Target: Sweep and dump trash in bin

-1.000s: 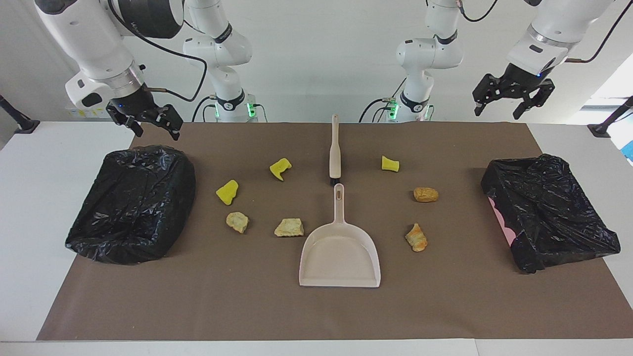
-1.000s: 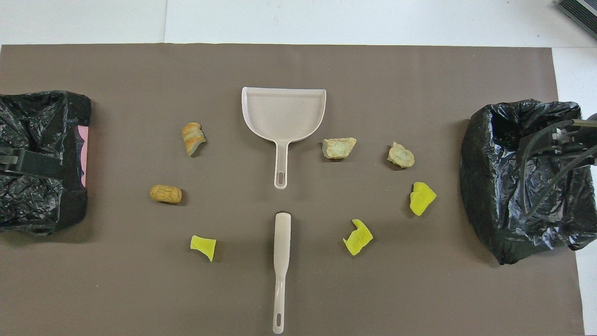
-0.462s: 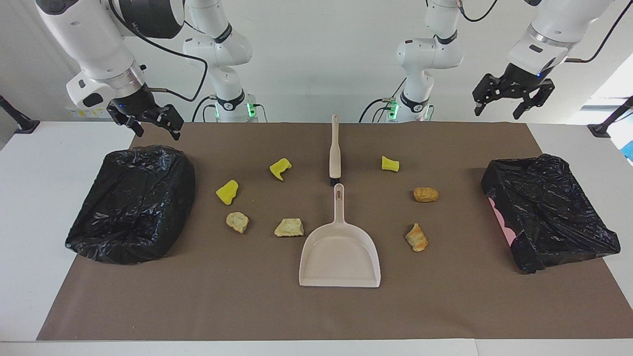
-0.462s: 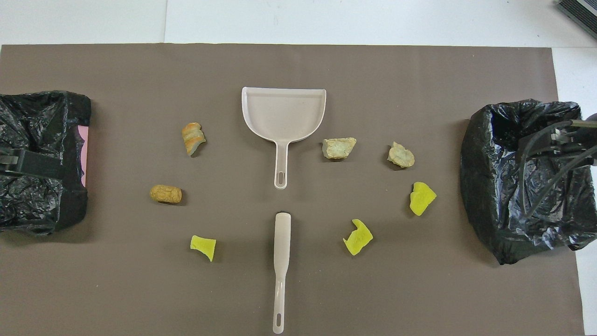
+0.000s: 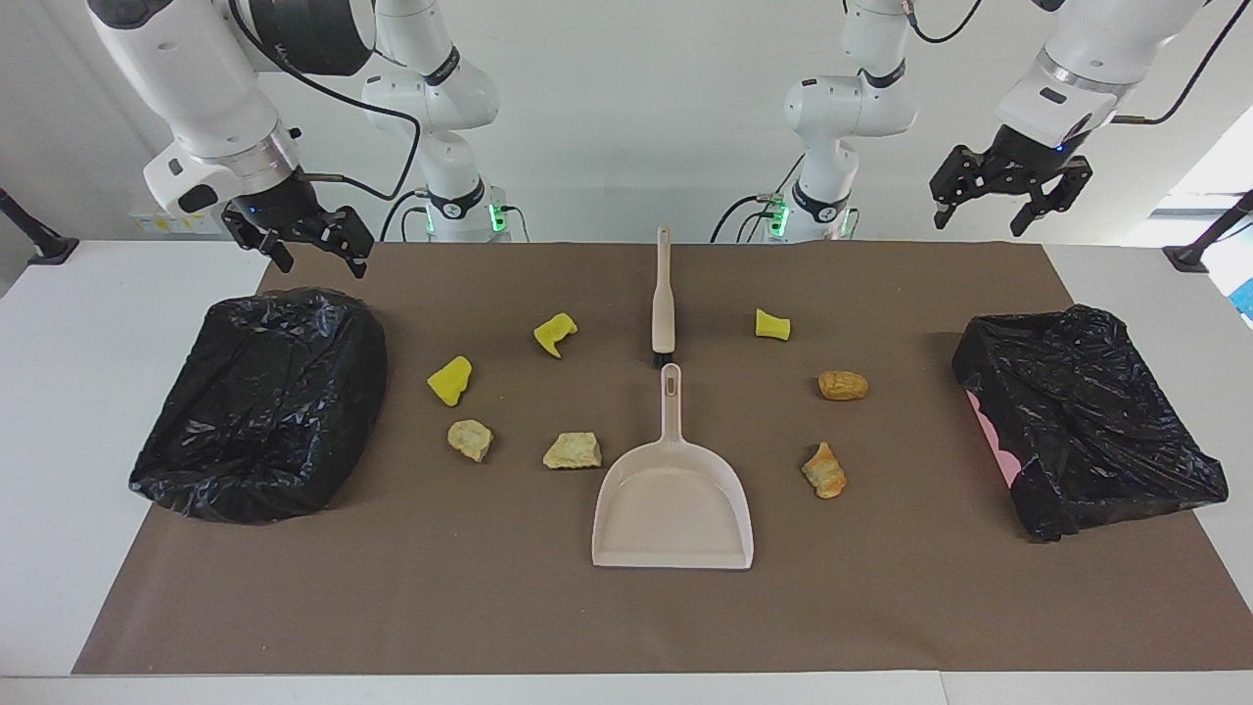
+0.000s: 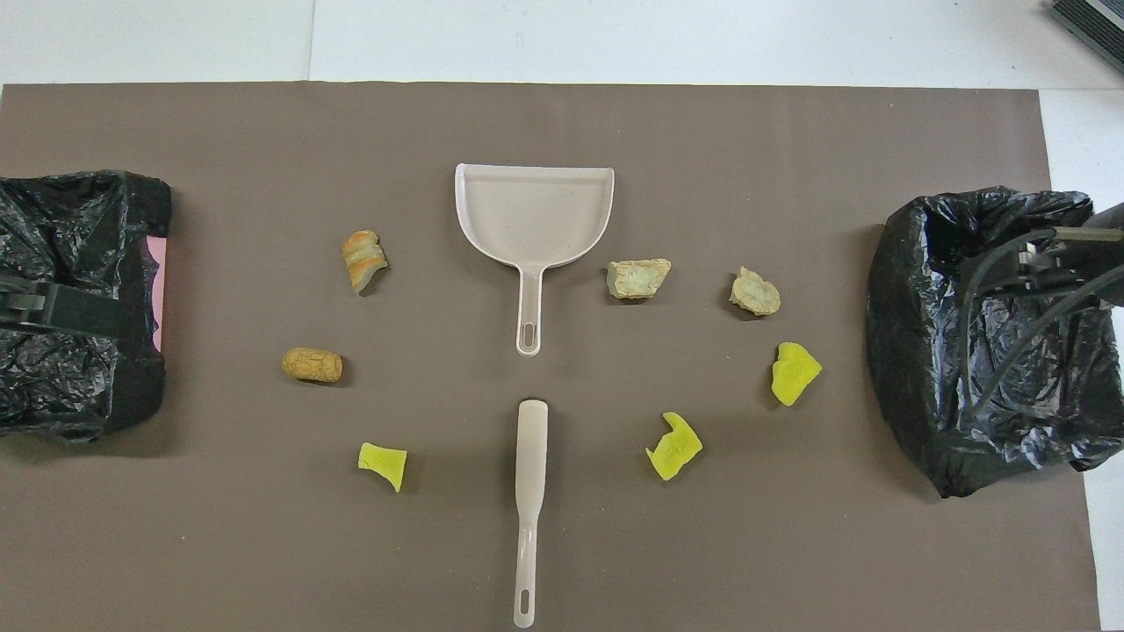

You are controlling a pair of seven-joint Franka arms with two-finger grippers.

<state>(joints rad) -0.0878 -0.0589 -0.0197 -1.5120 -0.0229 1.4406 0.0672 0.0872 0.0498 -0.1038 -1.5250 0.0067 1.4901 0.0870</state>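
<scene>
Facing view, order: items run from that picture's left edge to its right.
Right arm: comes down from the upper corner, forearm slanting toward the table.
Right gripper: up in the air, high over the middle of the black-bagged bin; fingers spread wide, nothing between them.
Black-bagged bin: at the right arm's end of the table, on the mat's edge, liner crumpled over its rim.
Trash, right arm's side: two yellow foam chunks and, farther from the robots, two tan stone-like lumps; all lie loose on the mat, apart from one another.
Brush: cream, lying flat at the table's middle, handle toward the robots, dark bristles toward the dustpan.
Dustpan: cream, flat on the mat, handle tip just short of the brush, open mouth away from the robots.
Trash, left arm's side: one yellow foam chunk, a brown rounded lump, an orange-tan lump farthest from the robots.
Second bin: black liner with a pink wall showing, at the left arm's end of the table.
Left arm: bent down from above.
Left gripper: high in the air above the second bin; fingers wide apart, empty.
Surface: white table under the mat.
Room: plain white wall behind the arm bases.
</scene>
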